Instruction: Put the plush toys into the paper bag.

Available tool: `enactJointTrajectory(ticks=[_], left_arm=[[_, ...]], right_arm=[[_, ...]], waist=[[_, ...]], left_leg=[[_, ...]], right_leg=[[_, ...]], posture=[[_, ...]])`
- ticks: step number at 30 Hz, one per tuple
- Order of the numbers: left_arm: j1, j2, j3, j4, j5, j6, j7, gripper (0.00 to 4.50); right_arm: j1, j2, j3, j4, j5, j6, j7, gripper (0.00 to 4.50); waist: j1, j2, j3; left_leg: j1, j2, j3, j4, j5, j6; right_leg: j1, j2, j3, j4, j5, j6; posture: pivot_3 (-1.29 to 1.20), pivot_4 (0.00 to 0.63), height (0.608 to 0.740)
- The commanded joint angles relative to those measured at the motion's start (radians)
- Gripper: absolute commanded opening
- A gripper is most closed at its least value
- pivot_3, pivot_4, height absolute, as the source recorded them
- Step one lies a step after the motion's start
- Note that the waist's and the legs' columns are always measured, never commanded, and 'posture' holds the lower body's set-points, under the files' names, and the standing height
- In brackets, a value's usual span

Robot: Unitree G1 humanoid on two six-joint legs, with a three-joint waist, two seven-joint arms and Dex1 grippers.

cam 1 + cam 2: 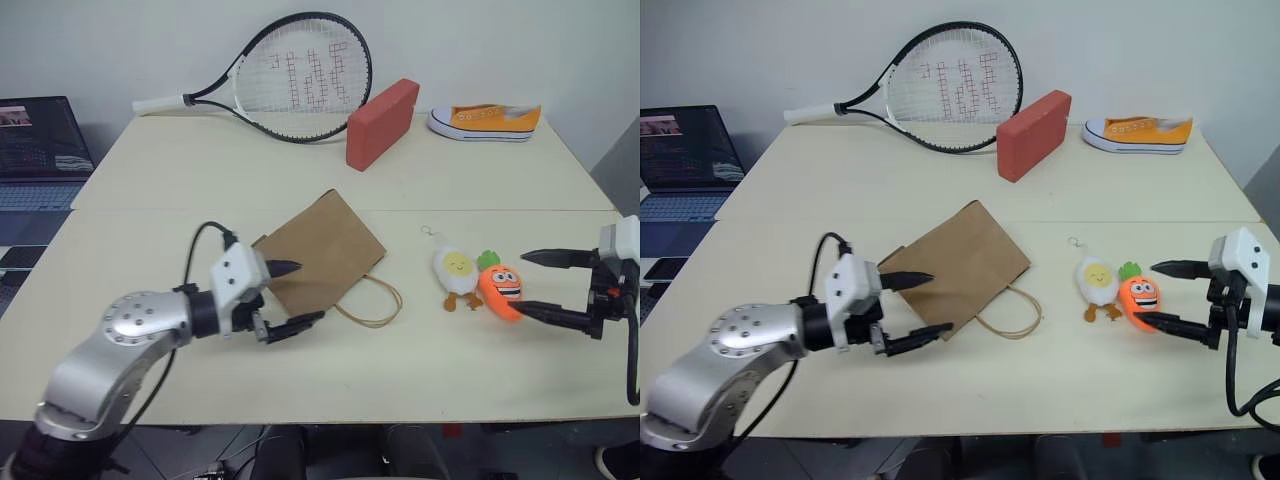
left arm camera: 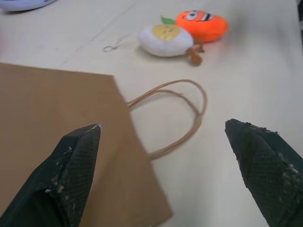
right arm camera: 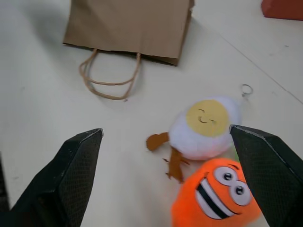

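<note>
Head views: brown paper bag noted flat on table, handles toward egg plush and carrot plush, side by side. Left gripper seen spread wide at bag's near edge, empty. Right gripper likewise spread, lower finger just beside carrot. Left wrist view: bag beneath parted fingers. Right wrist view: egg and carrot found between parted fingers.
</note>
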State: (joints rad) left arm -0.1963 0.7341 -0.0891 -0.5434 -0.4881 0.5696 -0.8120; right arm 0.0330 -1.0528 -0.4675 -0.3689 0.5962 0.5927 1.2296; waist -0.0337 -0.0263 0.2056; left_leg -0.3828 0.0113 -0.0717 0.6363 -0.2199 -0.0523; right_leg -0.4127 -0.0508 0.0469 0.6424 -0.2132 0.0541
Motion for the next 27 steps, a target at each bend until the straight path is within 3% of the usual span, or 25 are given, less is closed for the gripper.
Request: enactJointTrajectory(ticks=[1,9,20,23,27], left_arm=[[-0.064,-0.065,-0.106,0.089,0.100,-0.063,0.018,4.47],[-0.152,-0.231,-0.284,0.299,0.257,-0.195,0.000,4.47],[-0.245,-0.429,-0.376,0.562,0.364,-0.341,-0.023,4.47],[-0.248,-0.449,-0.377,0.595,0.379,-0.374,-0.032,3.90],[-0.255,-0.455,-0.355,0.599,0.375,-0.386,-0.049,2.76]], right_arm=[[0.019,0.002,-0.037,-0.094,0.054,0.042,-0.031,4.50],[0.107,-0.012,-0.095,-0.216,0.129,0.132,-0.043,4.50],[0.139,-0.003,-0.094,-0.280,0.162,0.157,-0.080,4.50],[0.144,-0.001,-0.093,-0.291,0.168,0.159,-0.087,4.50],[0.152,0.005,-0.092,-0.301,0.174,0.158,-0.093,4.50]], waist=[[0.001,-0.001,0.000],[0.005,-0.001,0.000],[0.007,-0.001,0.000],[0.006,-0.001,0.000],[0.007,-0.001,0.000]], left_leg=[[-0.001,0.000,0.000,0.002,0.000,0.000],[-0.008,-0.001,0.000,0.009,0.000,0.000],[-0.011,-0.001,-0.002,0.009,0.000,0.000],[-0.012,-0.001,-0.003,0.009,0.000,0.000],[-0.013,-0.001,-0.004,0.009,0.000,0.000]], right_leg=[[0.001,0.000,0.000,-0.001,0.000,0.000],[0.001,0.000,0.000,-0.005,0.000,0.000],[0.001,0.000,-0.001,-0.008,0.000,0.001],[0.001,0.000,-0.001,-0.009,0.001,0.002],[0.001,0.000,-0.001,-0.012,0.003,0.005]], posture=[[0.00,0.150,0.740],[0.00,0.150,0.740],[0.00,0.150,0.740],[0.00,0.150,0.740],[0.00,0.150,0.740]])
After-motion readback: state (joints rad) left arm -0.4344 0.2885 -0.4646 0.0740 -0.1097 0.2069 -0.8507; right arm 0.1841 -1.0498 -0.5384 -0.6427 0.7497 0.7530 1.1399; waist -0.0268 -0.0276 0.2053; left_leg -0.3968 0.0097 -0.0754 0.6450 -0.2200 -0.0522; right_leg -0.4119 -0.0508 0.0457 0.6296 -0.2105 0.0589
